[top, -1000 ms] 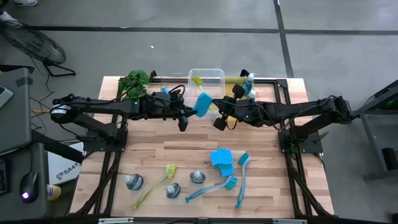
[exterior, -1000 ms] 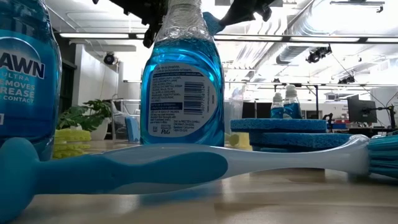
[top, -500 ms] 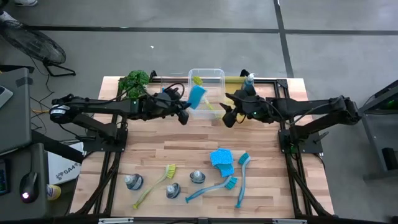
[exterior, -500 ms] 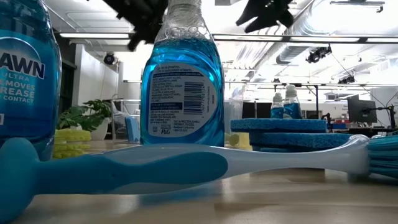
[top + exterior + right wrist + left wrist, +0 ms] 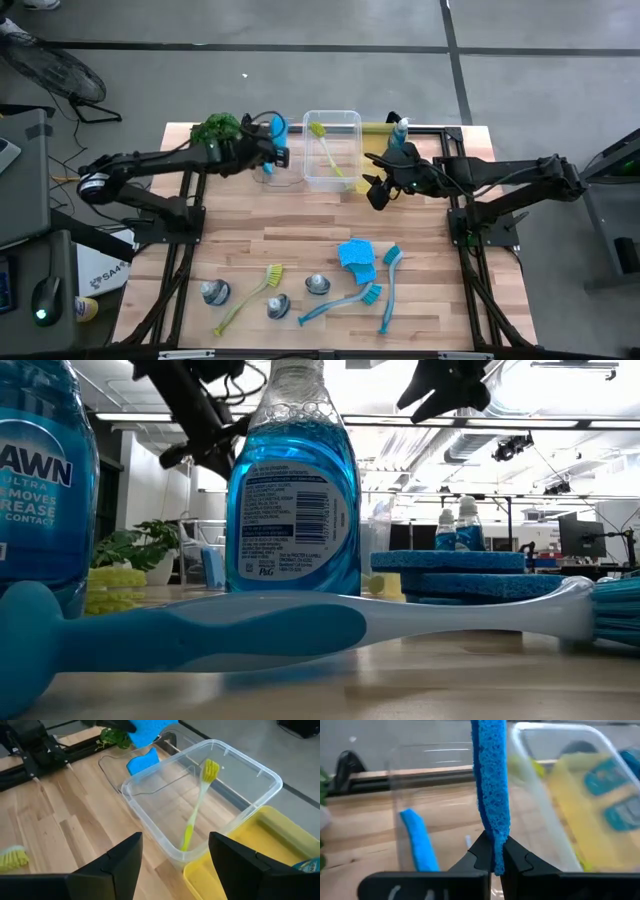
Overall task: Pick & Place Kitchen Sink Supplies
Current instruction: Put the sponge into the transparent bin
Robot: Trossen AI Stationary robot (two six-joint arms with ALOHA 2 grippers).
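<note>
1. Standing on edge between the closed fingertips of the left gripper (image 5: 493,857), a blue sponge (image 5: 491,785) rises straight up out of the pinch, clamped at its lower end.
2. Just beyond that gripper sits a small clear bin (image 5: 430,795), with a second blue sponge (image 5: 417,842) lying inside it, below and to one side of the held one.
3. From above, the left gripper (image 5: 272,143) hangs by the small clear bin at the far side of the table, with the green leafy plant (image 5: 217,128) just behind its arm.
4. The larger clear bin (image 5: 332,150) lies between the two grippers; a yellow-green dish brush (image 5: 328,152) rests slantwise in it.
5. The right gripper (image 5: 380,184) holds nothing, its fingers spread wide, and hovers just beside that bin's near corner, above the wooden table (image 5: 300,235); the yellow bin (image 5: 250,845) is just ahead of it.
6. A bottle of blue liquid (image 5: 401,131) stands at the far edge just beyond the right gripper.
7. Well toward the near edge from both grippers lie stacked blue sponges (image 5: 356,255), two blue dish brushes (image 5: 389,287), another yellow-green brush (image 5: 249,296) and three grey-capped bottles (image 5: 215,292).
</note>
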